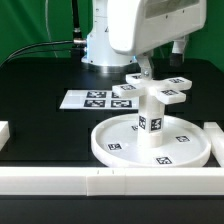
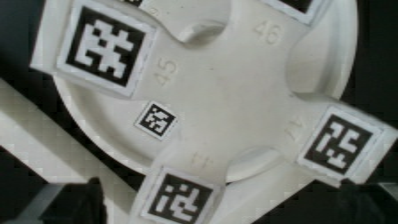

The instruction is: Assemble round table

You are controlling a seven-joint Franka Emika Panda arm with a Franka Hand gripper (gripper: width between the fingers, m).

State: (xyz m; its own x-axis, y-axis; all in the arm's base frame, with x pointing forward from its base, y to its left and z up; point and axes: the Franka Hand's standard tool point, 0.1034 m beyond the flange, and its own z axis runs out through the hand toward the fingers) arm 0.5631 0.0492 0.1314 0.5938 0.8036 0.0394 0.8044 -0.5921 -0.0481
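The large round disc [image 1: 104, 142] lies flat near the front rail. The short post [image 1: 150, 123] stands upright on it, a tag on its side. The cross-shaped piece [image 1: 156, 93] sits on top of the post with its arms level. My gripper [image 1: 160, 60] hangs just above the cross, mostly hidden under the white wrist body, and its fingers look spread with nothing between them. In the wrist view the cross [image 2: 231, 70] fills the picture, with tagged arm ends over the disc [image 2: 107, 110]. Dark finger tips show at the bottom corners of that view.
The marker board [image 1: 90, 99] lies flat behind the disc, toward the exterior view's left. Long white rails run along the front [image 1: 100, 181], the right [image 1: 214, 134] and the left edge [image 1: 3, 134]. The robot's base stands at the back.
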